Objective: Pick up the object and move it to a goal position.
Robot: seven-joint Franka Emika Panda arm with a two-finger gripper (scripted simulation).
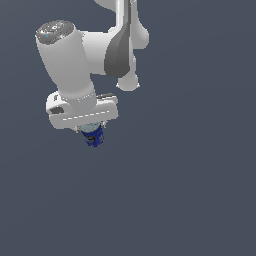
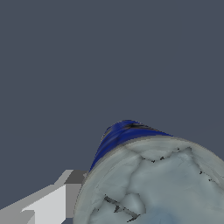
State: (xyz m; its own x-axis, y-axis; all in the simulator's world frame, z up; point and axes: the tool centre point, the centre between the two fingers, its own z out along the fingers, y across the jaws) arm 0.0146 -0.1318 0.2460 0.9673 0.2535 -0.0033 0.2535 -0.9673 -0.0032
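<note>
In the upper left of the frame, the white gripper (image 1: 93, 131) pinched the small dark-blue cylindrical can with a grey-silver top (image 1: 93, 135) between its jaws, directly beneath the white arm (image 1: 67, 62).

A small cylindrical can (image 1: 93, 135) sat in the upper left of the exterior view, left of centre. Its sides were dark blue with a label too small to read, and its top was pale grey-silver. Both its top and its side showed. In the wrist view the can (image 2: 153, 179) filled the lower right, its flat, mottled grey top facing the camera, blue side behind.
</note>
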